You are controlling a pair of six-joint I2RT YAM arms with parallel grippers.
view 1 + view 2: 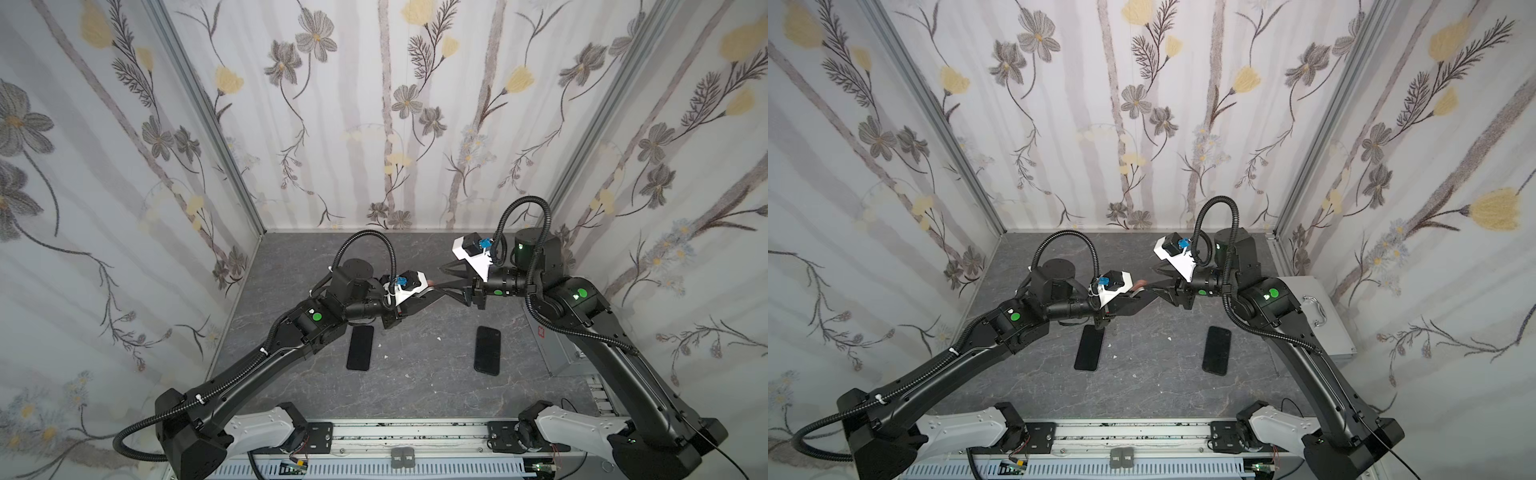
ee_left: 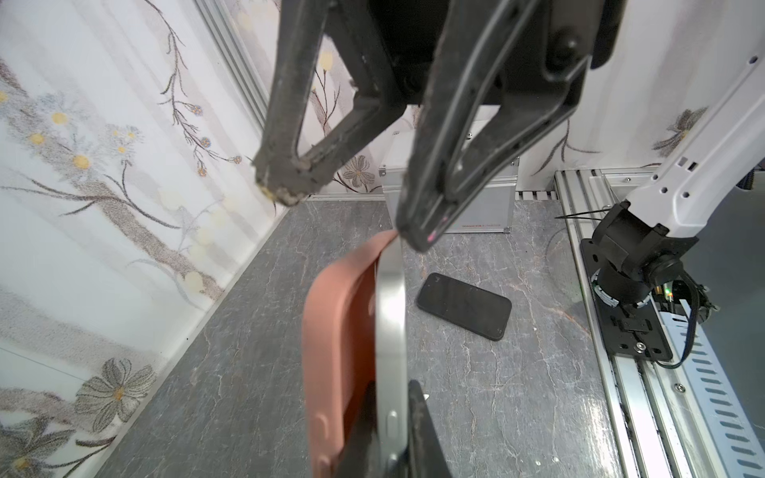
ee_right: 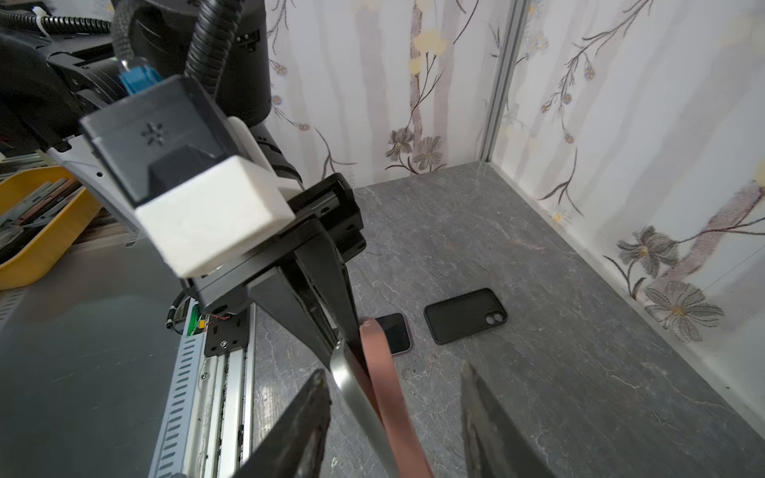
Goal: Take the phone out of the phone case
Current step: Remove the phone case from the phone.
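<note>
In the middle of both top views, above the grey worktop (image 1: 415,374), the phone (image 2: 391,314) and its pink case (image 2: 335,331) are held in the air between the two arms. The left hand (image 2: 393,434) is seen clamped shut on the phone's silver edge, with the case already peeled away along one side. The right hand (image 3: 393,397) is spread open, one finger (image 2: 418,223) touching the case's top corner; no grip by it is shown. The case is judged soft, light and stretchy, best pinched at its loose lip; the phone is judged stiff, smooth and slippery, breakable if dropped. Two black phones lie below on the worktop, well apart, with a black case close beside the left one. Open room is left toward the back wall; a metal box (image 1: 1312,316) crowds the right side.
</note>
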